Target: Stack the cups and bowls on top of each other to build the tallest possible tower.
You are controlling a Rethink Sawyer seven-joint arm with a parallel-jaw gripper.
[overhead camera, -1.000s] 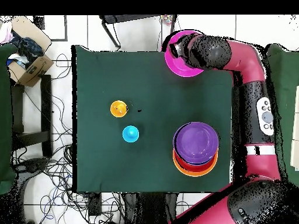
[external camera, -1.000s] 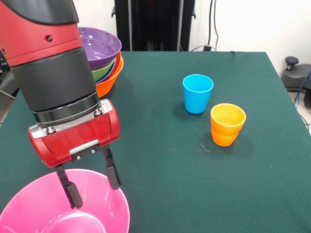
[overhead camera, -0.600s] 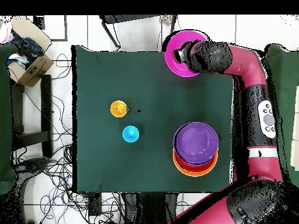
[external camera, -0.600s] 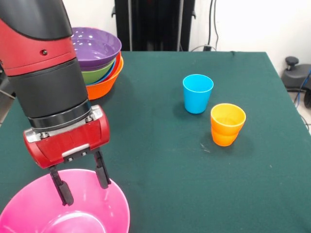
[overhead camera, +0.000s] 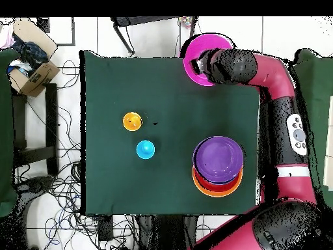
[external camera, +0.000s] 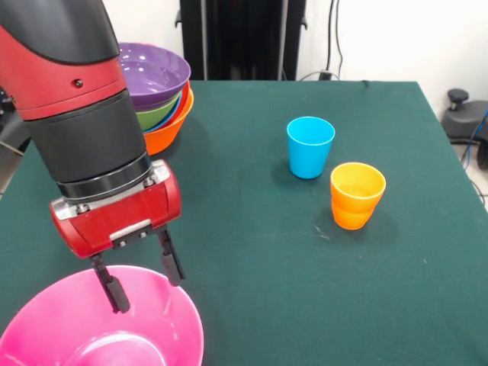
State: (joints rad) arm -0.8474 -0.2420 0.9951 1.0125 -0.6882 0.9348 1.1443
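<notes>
A pink bowl [external camera: 84, 335] [overhead camera: 195, 55] sits at the table's near left corner in the front view. My gripper [external camera: 145, 280] hangs open just over its far rim, one finger inside the bowl and one near the rim, nothing held. The tower [external camera: 156, 91] [overhead camera: 218, 164] is a nested pile with a purple bowl on top, green and blue under it, and an orange bowl as base. A blue cup [external camera: 310, 146] [overhead camera: 146, 150] stands upright mid-table. Nested orange cups [external camera: 357, 195] [overhead camera: 132, 120] stand just beside it.
A dark green cloth covers the table [external camera: 252, 252]. In the overhead view, a cardboard box [overhead camera: 31, 65] and cables lie on the floor beyond the table's left edge. A black stand [external camera: 240, 38] rises behind the table's far edge.
The arm drifted left and up half a second ago, then came back right and slightly down over the pink bowl's rim. The gripper stayed open; bowls and cups did not move.
</notes>
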